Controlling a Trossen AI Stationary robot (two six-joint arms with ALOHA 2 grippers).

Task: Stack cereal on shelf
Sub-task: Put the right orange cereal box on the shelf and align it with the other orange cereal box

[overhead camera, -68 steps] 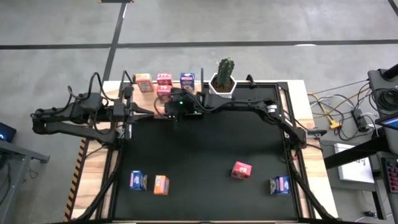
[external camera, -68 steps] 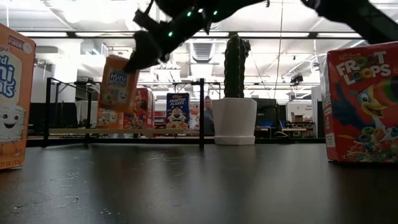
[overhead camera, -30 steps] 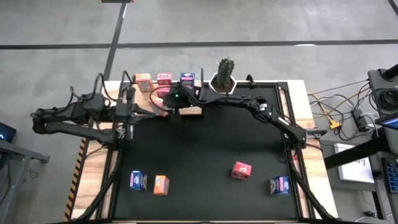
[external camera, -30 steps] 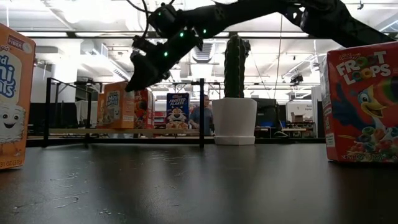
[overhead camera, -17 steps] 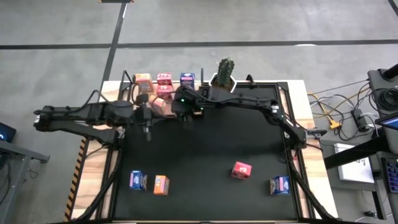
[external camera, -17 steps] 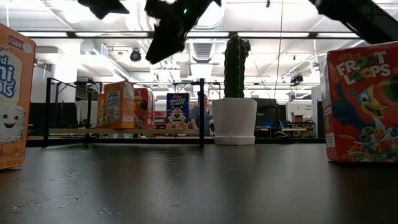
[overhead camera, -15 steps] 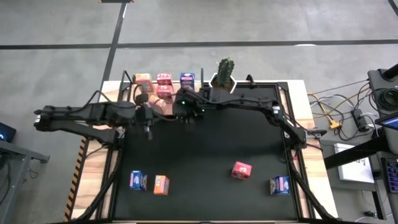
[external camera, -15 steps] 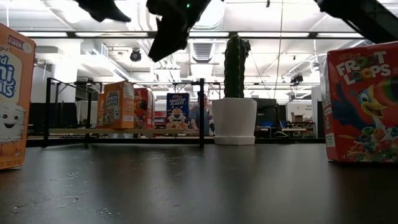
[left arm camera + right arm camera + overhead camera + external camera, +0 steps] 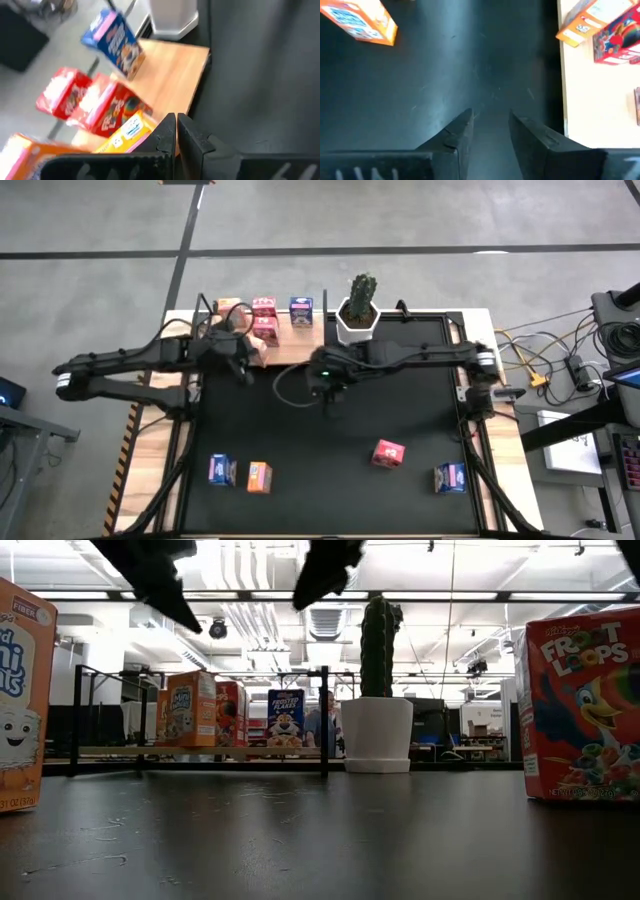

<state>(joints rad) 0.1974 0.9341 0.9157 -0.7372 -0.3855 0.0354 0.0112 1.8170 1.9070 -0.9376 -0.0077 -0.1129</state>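
Note:
The shelf, a light-wood board with black posts, lies at the table's far left. On it stand orange, pink-red and blue cereal boxes. A second pink-red box and a second orange box stand nearer the front. My left gripper is shut at the board's near edge, beside that orange box. My right gripper hangs open over the black mat with nothing between its fingers. Blue, orange, pink-red and blue boxes stand on the mat's near part. My left gripper's shut fingers slant down from the table's left, close to the orange box's side. I cannot tell whether they touch it. The box stands on the shelf board.
A cactus in a white pot stands just right of the shelf. Cables lie on the wood at the table's right edge. The mat's middle is bare between the shelf and the near row of boxes.
My right gripper has drawn away from the orange box on the shelf, rising and going toward the table's near right, out over the mat. My left gripper has come from the table's left edge toward the shelf, tipping downward. The box stays standing on the board.

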